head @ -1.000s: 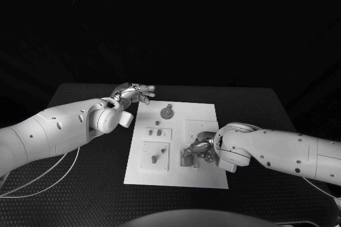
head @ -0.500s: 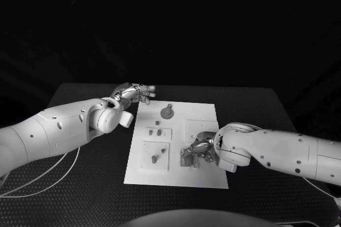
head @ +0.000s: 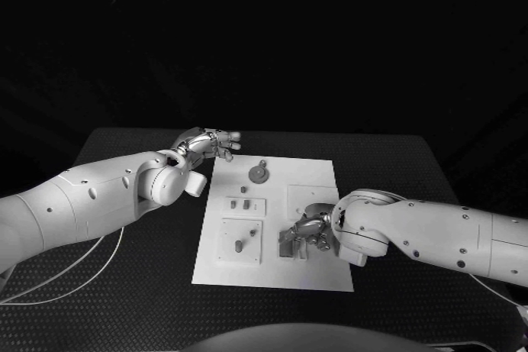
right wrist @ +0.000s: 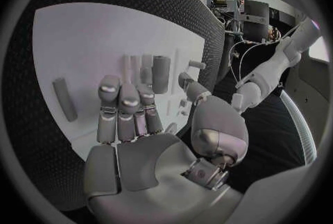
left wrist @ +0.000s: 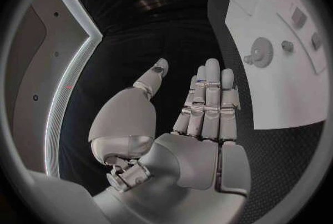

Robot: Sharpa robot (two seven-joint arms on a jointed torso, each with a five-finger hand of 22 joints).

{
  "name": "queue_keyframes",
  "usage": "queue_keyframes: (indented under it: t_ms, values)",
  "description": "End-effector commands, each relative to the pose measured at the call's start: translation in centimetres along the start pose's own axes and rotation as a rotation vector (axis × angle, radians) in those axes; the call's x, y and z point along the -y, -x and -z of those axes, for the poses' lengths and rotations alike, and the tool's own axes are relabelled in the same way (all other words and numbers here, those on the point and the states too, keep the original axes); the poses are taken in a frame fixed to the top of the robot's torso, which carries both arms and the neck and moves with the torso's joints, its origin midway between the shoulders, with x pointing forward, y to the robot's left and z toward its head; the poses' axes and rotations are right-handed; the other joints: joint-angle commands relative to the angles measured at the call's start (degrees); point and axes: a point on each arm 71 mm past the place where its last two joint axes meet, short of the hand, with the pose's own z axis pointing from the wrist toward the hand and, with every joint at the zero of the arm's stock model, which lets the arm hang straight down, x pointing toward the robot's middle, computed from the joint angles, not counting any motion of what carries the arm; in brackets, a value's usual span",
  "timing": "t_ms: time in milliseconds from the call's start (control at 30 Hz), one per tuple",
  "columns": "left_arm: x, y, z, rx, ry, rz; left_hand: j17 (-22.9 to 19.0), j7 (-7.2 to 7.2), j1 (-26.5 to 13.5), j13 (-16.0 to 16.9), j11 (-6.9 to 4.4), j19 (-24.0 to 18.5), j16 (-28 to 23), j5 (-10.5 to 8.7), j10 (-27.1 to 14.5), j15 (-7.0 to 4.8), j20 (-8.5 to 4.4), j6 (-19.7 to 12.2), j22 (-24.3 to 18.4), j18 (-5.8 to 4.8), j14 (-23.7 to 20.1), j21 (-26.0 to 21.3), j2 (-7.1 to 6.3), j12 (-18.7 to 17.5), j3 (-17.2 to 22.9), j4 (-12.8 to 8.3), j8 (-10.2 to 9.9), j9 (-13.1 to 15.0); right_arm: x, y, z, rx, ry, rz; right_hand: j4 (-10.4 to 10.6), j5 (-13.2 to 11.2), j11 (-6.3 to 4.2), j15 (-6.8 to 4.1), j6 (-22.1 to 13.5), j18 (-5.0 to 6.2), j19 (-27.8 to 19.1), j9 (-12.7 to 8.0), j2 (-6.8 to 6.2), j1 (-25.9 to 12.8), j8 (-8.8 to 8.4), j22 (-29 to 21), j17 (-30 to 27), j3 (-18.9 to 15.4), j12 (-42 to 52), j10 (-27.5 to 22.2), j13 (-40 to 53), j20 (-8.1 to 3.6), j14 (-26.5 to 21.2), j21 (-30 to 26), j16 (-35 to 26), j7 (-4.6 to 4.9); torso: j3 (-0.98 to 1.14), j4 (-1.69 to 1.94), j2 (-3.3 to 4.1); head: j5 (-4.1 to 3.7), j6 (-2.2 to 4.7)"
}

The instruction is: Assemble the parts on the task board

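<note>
With my right hand (head: 309,234) low over the board (head: 319,172), fingers (right wrist: 121,103) curled, together and empty just short of the upright parts (right wrist: 160,73), and my left hand (head: 207,145) open off its far corner, a careless reach could topple them.

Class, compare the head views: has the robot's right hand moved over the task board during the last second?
No. The right hand sits at the same spot over the task board, beside the same raised block, in all three pictures.
</note>
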Motion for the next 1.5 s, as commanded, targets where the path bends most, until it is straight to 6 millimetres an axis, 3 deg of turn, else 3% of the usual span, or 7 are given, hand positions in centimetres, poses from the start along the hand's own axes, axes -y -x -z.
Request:
queue_keyframes:
  t_ms: [33,667,867,1100,1200,1267,1500]
  values:
    - [0.1,-0.3,0.0,-0.022,-0.009,0.002,0.08,-0.06,-0.47,-0.04,0.16,0.25,-0.4,-0.21,-0.17,0.26,-0.06,-0.37,0.1,0.87,-0.05,-0.23,-0.13,0.01,-0.38,0.03,0.08,0.0,0.1,-0.5,-0.1,-0.025,-0.002,0.023,-0.38,-0.32,0.05,0.01,-0.25,2.6,-0.31,0.03,0.46,0.01,-0.37,0.03,0.08,-0.66,-0.26,-0.42,0.05,-0.05,-0.25,0.08,-0.16,0.04,0.0,0.0,0.01,0.01,0.01]
    - [0.1,-0.1,-0.1,-0.016,-0.005,-0.001,0.15,-0.03,-0.67,-0.04,0.17,0.28,-0.44,-0.21,-0.19,0.26,-0.05,-0.44,0.15,0.88,-0.05,-0.29,-0.14,0.03,-0.43,0.16,0.09,-0.01,1.0,0.3,0.8,0.06,0.042,-0.002,-1.37,-0.31,-0.03,-0.1,-0.19,2.6,-0.29,0.22,0.32,1.29,-0.37,-0.14,0.18,-0.77,-0.21,-0.15,0.36,-0.33,-0.23,0.04,-0.3,-0.03,0.06,-0.03,-0.02,-0.26,0.44]
    - [0.0,0.5,0.0,-0.003,-0.003,-0.01,0.18,-0.05,-0.53,-0.04,0.15,0.27,-0.47,-0.2,-0.18,0.25,-0.06,-0.41,0.19,0.9,-0.06,-0.33,-0.13,0.04,-0.35,0.1,0.13,0.0,2.2,4.2,3.0,0.156,0.05,-0.039,-0.48,-0.31,0.11,-0.03,-0.89,2.6,0.61,0.47,-0.95,2.25,-0.64,-0.48,0.4,-0.04,0.79,1.28,1.42,-0.68,0.4,0.17,-0.07,0.15,0.05,-0.11,-0.03,-0.61,0.91]
    - [-0.1,0.8,0.0,0.015,0.002,-0.015,0.26,-0.06,-0.87,-0.02,0.15,0.27,-0.52,-0.2,-0.13,0.26,-0.02,-0.37,0.26,0.87,-0.05,-0.4,0.03,0.09,-0.36,0.42,0.2,0.01,5.3,7.7,4.3,0.192,-0.01,-0.089,-0.01,-0.3,0.08,-0.06,-0.9,2.6,0.88,0.73,-1.65,3.03,-0.56,-0.63,0.54,0.43,1.1,1.8,1.81,-0.86,0.55,0.2,-0.04,0.12,-0.04,-0.24,-0.06,-1.71,1.12]
    - [-0.1,0.9,0.0,0.015,0.002,-0.015,0.27,-0.06,-0.9,-0.02,0.15,0.26,-0.52,-0.2,-0.13,0.26,-0.02,-0.36,0.27,0.87,-0.04,-0.41,0.05,0.1,-0.35,0.46,0.21,0.02,6.7,8.3,4.6,0.204,-0.044,-0.072,-0.3,-0.29,0.03,-0.11,-0.79,2.6,1.0,0.9,-1.37,4.01,-0.45,-0.65,0.63,0.67,1.37,2.18,2.09,-0.96,0.63,0.29,0.0,0.07,-0.05,-0.12,-0.04,-2.2,1.25]
    - [-0.1,0.9,0.0,0.019,0.002,-0.016,0.28,-0.07,-0.94,-0.02,0.15,0.26,-0.53,-0.2,-0.12,0.26,-0.02,-0.36,0.28,0.87,-0.04,-0.42,0.06,0.1,-0.35,0.49,0.22,0.02,7.5,8.7,4.7,0.212,-0.074,-0.053,-1.95,-0.28,-0.07,-0.19,-0.44,2.6,1.33,1.14,0.7,6.59,-0.22,-0.63,1.14,1.03,1.89,3.03,2.59,-1.11,1.24,0.53,0.37,-0.04,0.05,-0.08,-0.01,-2.8,1.28]
    - [0.0,1.0,0.1,0.025,-0.002,-0.017,0.43,-0.11,-2.3,0.03,0.07,0.16,-0.63,-0.2,0.05,0.22,-0.03,-0.37,0.39,0.84,-0.02,-0.64,0.54,0.21,-0.58,1.64,0.3,0.01,8.6,7.4,5.0,0.174,-0.149,0.043,-2.42,-0.28,-0.12,-0.21,-0.32,2.6,1.53,1.33,0.95,8.52,-0.27,-0.88,1.16,2.31,1.49,3.16,2.37,-1.03,1.52,0.44,0.16,-0.09,0.14,-0.09,0.05,-3.52,1.25]
